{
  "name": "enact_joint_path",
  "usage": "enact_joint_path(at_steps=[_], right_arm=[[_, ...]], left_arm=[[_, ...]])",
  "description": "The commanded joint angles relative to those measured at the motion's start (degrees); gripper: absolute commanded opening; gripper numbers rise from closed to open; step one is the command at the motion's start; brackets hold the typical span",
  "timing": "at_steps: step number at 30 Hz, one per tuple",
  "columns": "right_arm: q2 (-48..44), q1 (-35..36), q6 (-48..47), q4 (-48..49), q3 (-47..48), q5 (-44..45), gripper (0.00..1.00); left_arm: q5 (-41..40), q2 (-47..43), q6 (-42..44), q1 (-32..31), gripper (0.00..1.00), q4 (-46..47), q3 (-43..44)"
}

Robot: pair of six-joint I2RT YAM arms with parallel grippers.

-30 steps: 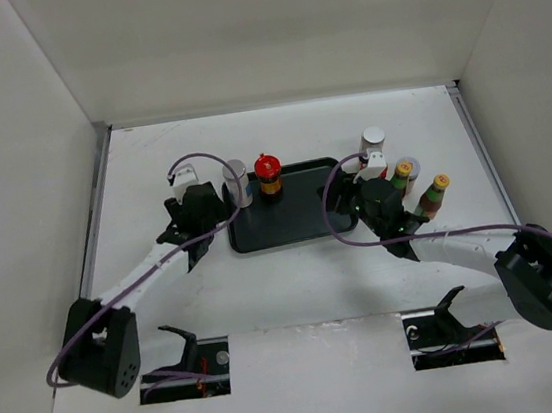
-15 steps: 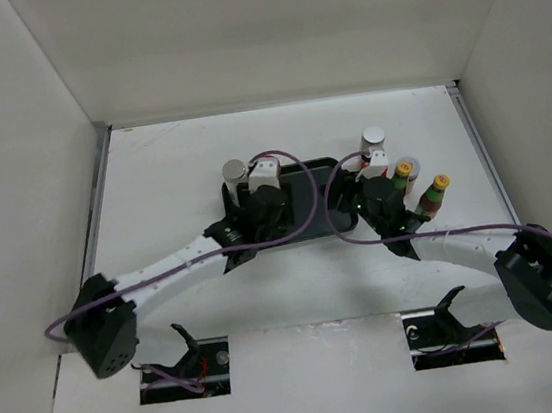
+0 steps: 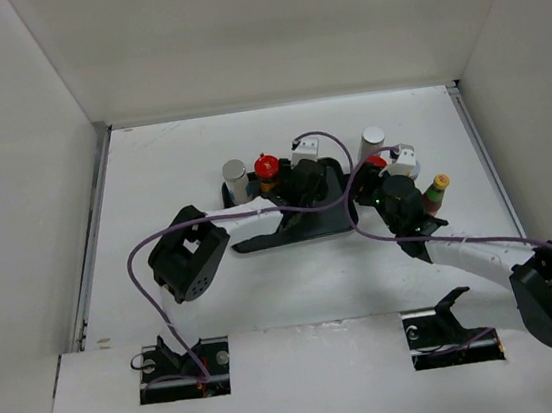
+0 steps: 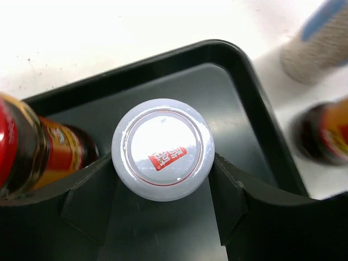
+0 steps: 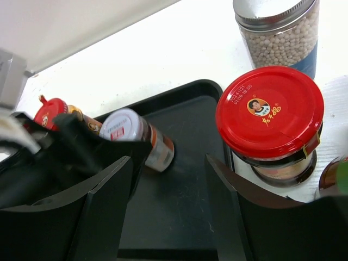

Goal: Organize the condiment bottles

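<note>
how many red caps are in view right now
2. One small red-capped bottle stands in the tray by its far rim. One wide red-lidded jar stands just outside the tray's right edge. Others may be hidden behind the arms.

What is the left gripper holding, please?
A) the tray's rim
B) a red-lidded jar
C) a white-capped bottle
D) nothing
C: the left wrist view shows the left gripper with a finger against each side of the white-capped bottle, over the tray.
</note>
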Motion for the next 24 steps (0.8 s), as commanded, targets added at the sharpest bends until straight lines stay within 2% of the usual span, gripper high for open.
enact_joint_path(at_steps=[1,9,10,15,20,21,24], right_arm=[[-0.8,0.1,0.9,2.7,-0.2,0.8,0.62],[-0.7,0.1,0.6,3.1,-0.1,0.6,0.63],[-0.7,0.1,0.6,3.1,-0.1,0.6,0.63],[-0.9,0.1,0.6,3.1,-0.1,0.6,0.66],[-2.1,0.1,0.4,3.1,-0.4,0.6,0.69],[-2.2,0.1,0.3,3.1,-0.4,0.6,0.69],[-3.0,0.2,0.2,3.1,-0.4,0.6,0.68]], left_arm=[[-1.7,0.2,2.3,2.0,0.36,10.2,5.0],[-5.1,3.2,3.6,4.3,0.38,11.3,6.7],[-5.2,3.2,3.6,4.3,0.41,11.4,6.4],[-4.6,2.5,3.6,3.5,0.72,12.9,4.9],[-4.4,0.1,3.1,2.5,0.90,13.8,3.4],[-4.3,-0.6,3.0,2.0,0.99,13.8,3.3],[-4.2,-3.5,3.1,1.0,1.00,13.8,2.9]])
